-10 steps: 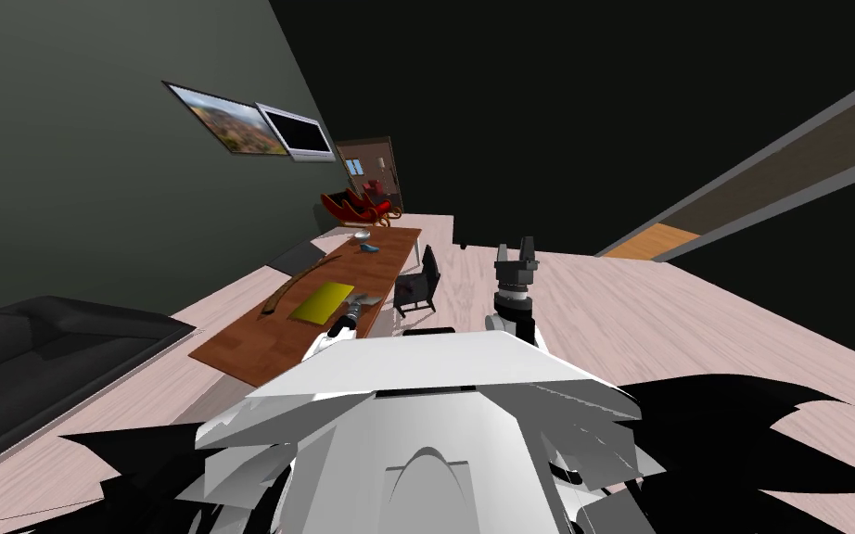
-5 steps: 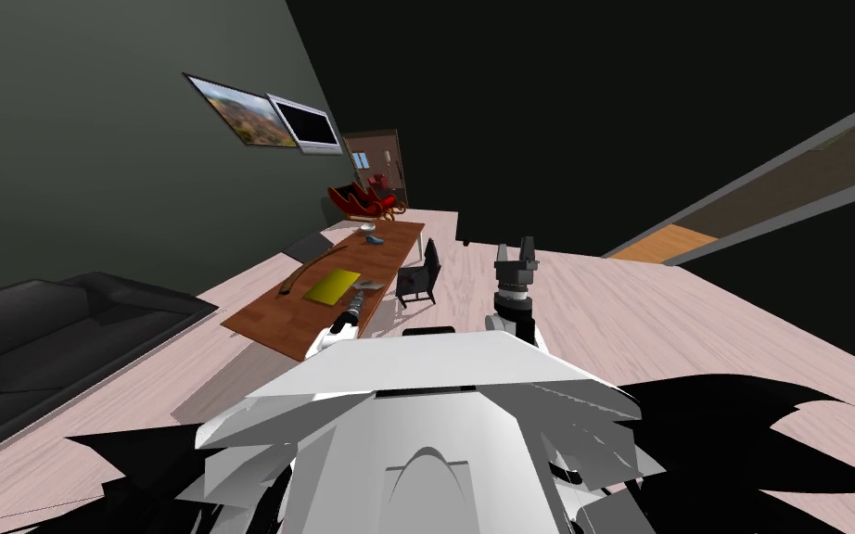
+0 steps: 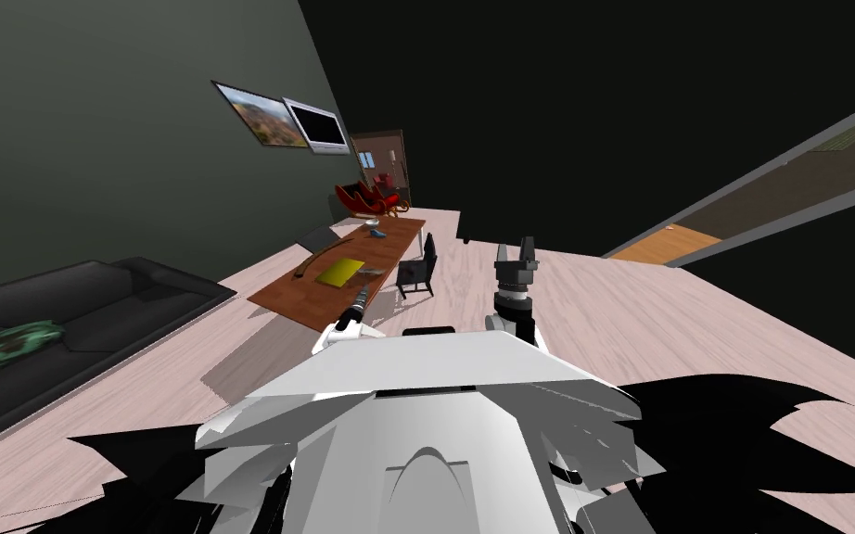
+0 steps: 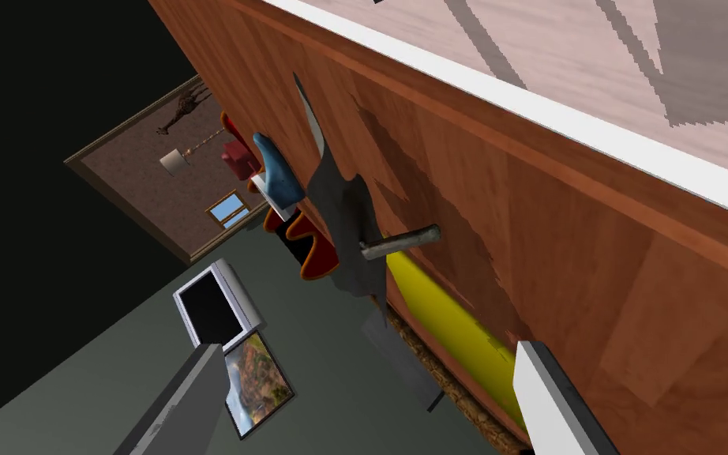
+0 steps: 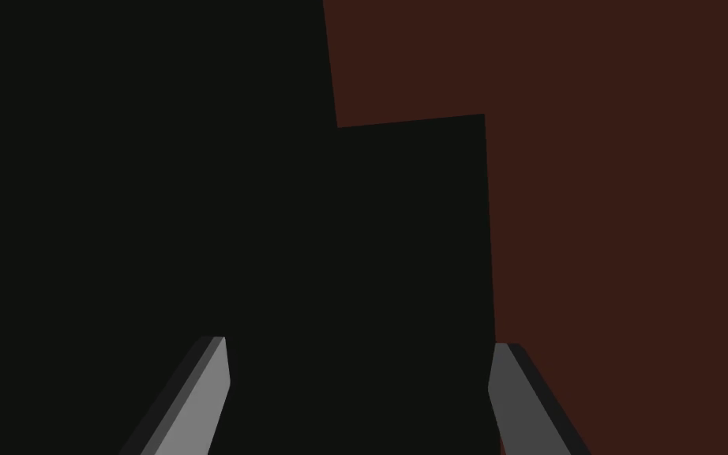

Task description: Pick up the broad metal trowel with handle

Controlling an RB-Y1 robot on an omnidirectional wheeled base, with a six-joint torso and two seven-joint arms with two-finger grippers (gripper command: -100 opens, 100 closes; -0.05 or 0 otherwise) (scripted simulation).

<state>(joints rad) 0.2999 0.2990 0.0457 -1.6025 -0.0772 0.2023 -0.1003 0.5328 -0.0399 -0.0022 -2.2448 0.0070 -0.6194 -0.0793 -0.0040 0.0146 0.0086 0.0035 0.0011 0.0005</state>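
Rolling back has carried my head camera away from the long brown wooden table (image 3: 291,301), now farther off at eleven o'clock. On it, just beside the flat yellow mat (image 3: 340,271), lies the broad grey metal trowel with a rod handle (image 4: 350,229), probably beyond reach now. The left gripper (image 4: 366,351) faces it, fingers spread and empty. The right gripper (image 3: 516,250), at one o'clock, is likewise released.

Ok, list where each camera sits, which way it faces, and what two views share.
Head view: on the head, facing down and forward at the table; left gripper and right gripper show.
Left wrist view: on the left hand, facing along the table at the trowel; open fingers show.
Right wrist view: on the raised right hand; open fingers show.
Head and left wrist share table, trowel, yellow item.
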